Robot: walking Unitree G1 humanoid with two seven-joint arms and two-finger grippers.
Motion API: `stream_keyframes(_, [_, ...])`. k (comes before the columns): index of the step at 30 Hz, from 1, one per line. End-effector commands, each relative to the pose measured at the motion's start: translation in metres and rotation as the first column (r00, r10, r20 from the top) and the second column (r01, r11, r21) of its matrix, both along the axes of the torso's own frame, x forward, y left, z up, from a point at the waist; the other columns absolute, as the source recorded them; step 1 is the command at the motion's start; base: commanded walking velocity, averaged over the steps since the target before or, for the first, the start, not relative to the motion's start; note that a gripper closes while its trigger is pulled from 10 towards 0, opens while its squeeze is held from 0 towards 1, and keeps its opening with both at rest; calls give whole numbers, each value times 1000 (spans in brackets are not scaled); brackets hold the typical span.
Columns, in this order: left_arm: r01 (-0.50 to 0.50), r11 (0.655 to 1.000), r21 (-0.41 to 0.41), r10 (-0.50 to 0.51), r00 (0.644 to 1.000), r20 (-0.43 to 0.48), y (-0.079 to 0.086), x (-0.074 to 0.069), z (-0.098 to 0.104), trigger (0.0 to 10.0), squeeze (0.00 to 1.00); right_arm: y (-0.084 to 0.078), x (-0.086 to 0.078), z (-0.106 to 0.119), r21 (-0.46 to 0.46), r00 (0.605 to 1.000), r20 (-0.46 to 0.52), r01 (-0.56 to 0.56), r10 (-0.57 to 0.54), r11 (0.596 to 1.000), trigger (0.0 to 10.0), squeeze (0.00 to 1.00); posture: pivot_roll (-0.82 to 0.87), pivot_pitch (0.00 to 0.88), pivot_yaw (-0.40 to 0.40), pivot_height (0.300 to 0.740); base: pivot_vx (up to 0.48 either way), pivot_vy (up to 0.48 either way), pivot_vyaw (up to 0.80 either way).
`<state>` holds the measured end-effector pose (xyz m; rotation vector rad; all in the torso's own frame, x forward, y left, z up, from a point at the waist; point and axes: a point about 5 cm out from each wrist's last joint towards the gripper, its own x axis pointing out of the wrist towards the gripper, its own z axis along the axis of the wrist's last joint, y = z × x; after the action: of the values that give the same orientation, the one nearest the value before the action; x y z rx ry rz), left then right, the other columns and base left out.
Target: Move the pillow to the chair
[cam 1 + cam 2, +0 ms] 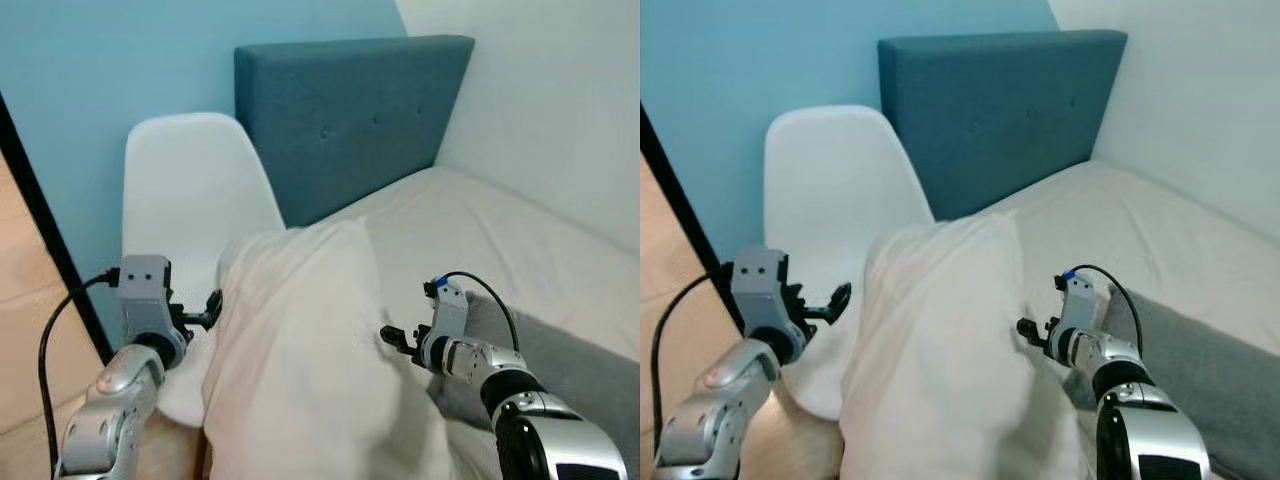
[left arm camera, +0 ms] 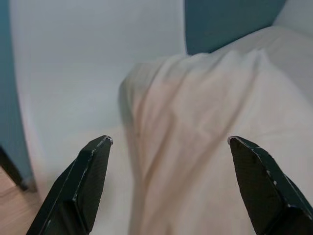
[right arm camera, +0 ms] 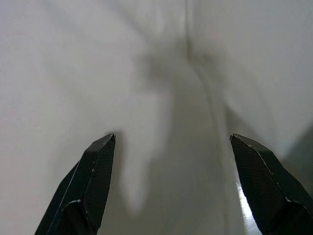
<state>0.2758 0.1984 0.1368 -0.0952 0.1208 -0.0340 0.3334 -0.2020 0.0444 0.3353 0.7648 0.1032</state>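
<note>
A big cream pillow (image 1: 300, 350) stands on edge in front of me, its top corner against the white shell chair (image 1: 190, 190) and its right side by the bed. My left gripper (image 1: 213, 305) is open at the pillow's left side, over the chair seat. In the left wrist view the left gripper (image 2: 168, 140) has its fingers spread wide, facing the pillow (image 2: 210, 122) and the chair (image 2: 73, 73). My right gripper (image 1: 390, 337) is open at the pillow's right side. The right wrist view has the gripper (image 3: 172, 136) close against pale cloth (image 3: 146, 73). Nothing is clamped in either.
The bed's mattress (image 1: 480, 230) runs to the right, with a teal headboard (image 1: 350, 120) behind the chair and a grey blanket (image 1: 580, 370) under my right arm. A blue wall stands behind. A dark post (image 1: 45, 230) and wooden floor (image 1: 20, 330) lie at the left.
</note>
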Motion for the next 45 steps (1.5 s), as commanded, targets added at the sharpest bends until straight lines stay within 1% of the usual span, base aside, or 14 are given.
stream_keyframes(1, [-4,1000,21,4,1000,0,1,-2,2,10000,0,3,-5,-7,20,1000,-24,11,-11,1000,10000,0,-5,0,-106,571,0,0,0])
stream_keyframes(8, [-5,1000,27,5,1000,-1,2,-5,3,10000,0,5,-8,-13,54,999,-9,35,-34,998,10000,0,1,0,-104,571,0,0,0])
stream_keyframes(12, [-6,999,39,6,1000,-3,2,-8,5,10000,0,10,-9,-14,205,993,26,106,-113,973,10000,0,10,0,-99,571,0,0,0])
stream_keyframes(13, [-6,999,39,6,1000,-3,2,-8,5,10000,0,10,-9,-14,205,993,26,106,-113,973,10000,0,10,0,-99,571,0,0,0])
stream_keyframes(14, [-6,999,45,6,1000,-3,3,-10,6,10000,0,12,-10,-15,300,988,36,133,-150,945,10000,0,15,0,-96,571,0,0,0])
stream_keyframes(16, [-7,999,52,7,1000,-3,4,-12,7,10000,0,13,-11,-16,344,984,34,155,-177,926,0,0,22,0,-94,571,0,0,0])
stream_keyframes(28, [-7,998,55,7,1000,5,6,-17,16,10000,0,22,-7,-12,394,985,47,136,-168,909,0,0,42,12,-91,571,0,0,0])
stream_keyframes(34, [5,999,47,-5,1000,-3,2,-16,14,10000,0,28,2,-1,438,983,87,109,-163,892,0,0,34,17,-86,571,0,0,0])
stream_keyframes(38, [15,999,39,-15,1000,-2,-3,-15,16,10000,0,34,25,35,516,962,223,23,-160,856,0,0,35,15,-88,571,0,0,0])
stream_keyframes(39, [13,999,37,-13,1000,11,-4,-14,20,10000,0,49,45,77,583,917,381,-141,-116,801,0,0,33,14,-90,571,0,0,0])
stream_keyframes(40, [13,999,37,-13,1000,11,-4,-14,20,10000,0,49,45,77,583,917,381,-141,-116,801,0,0,33,14,-90,571,0,0,0])
stream_keyframes(42, [11,999,36,-12,1000,16,-4,-13,21,10000,0,56,50,92,597,894,438,-207,-99,775,0,0,33,14,-90,571,0,0,0])
stream_keyframes(44, [10,999,35,-10,1000,22,-4,-13,23,10000,0,69,60,127,595,825,561,-342,-71,727,0,0,36,13,-94,571,0,0,0])
stream_keyframes(45, [10,999,35,-10,1000,22,-4,-13,23,10000,0,69,60,127,595,825,561,-342,-71,727,0,0,36,13,-94,571,0,0,0])
